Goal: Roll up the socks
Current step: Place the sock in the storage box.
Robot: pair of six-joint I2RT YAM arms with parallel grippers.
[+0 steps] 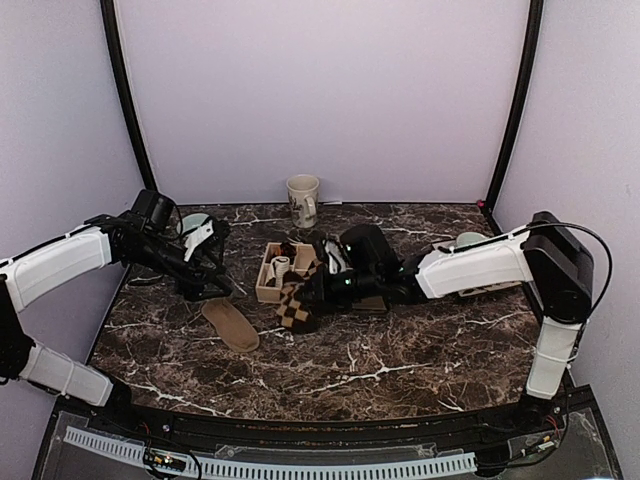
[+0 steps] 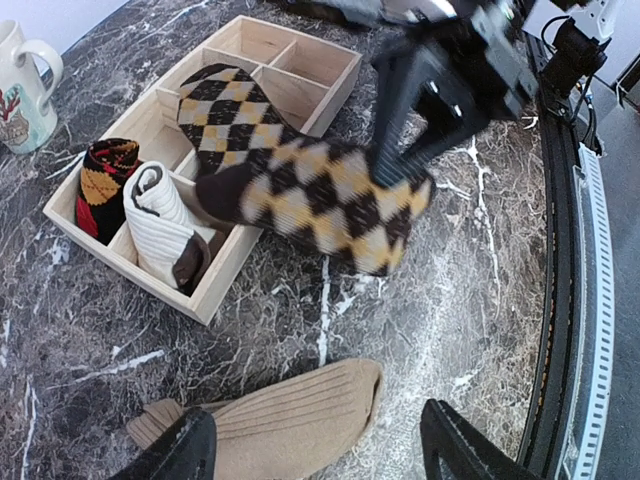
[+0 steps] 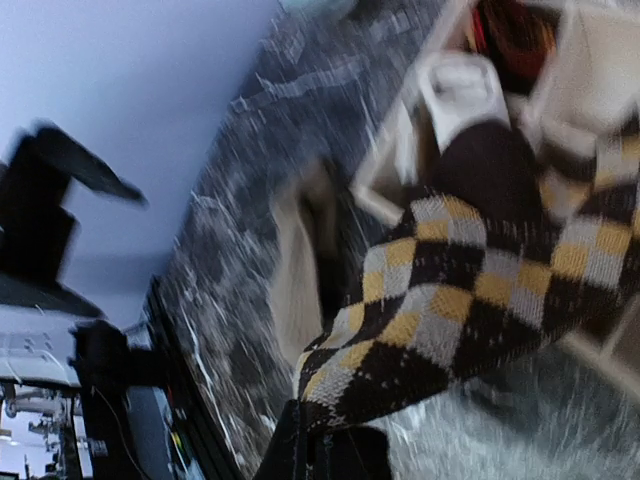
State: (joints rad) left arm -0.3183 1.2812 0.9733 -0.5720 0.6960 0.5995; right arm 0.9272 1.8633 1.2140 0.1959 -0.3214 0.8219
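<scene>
The right wrist view is smeared with motion blur, but you can still make out checked cloth with pale wood behind it. Your right gripper point(image 2: 410, 170) is clenched on one end of the argyle sock point(image 2: 300, 180), with its fingertips buried in the fabric. The sock's other end drapes over the wall of the wooden tray point(image 2: 215, 290) and covers part of a middle compartment, hiding whatever lies beneath.

At one end of the tray, a white ribbed rolled sock point(image 2: 165, 225) with a dark tip and a red, black and yellow rolled bundle point(image 2: 105, 185) sit side by side.

Your left gripper point(image 2: 318, 415) hangs with its fingers spread, gripping nothing, over the tan sock point(image 2: 270, 430). That sock lies flat on the marble table point(image 2: 470, 300) near the tray, its near end cut off in the left wrist view. A mug point(image 1: 303, 200) stands behind the tray.
</scene>
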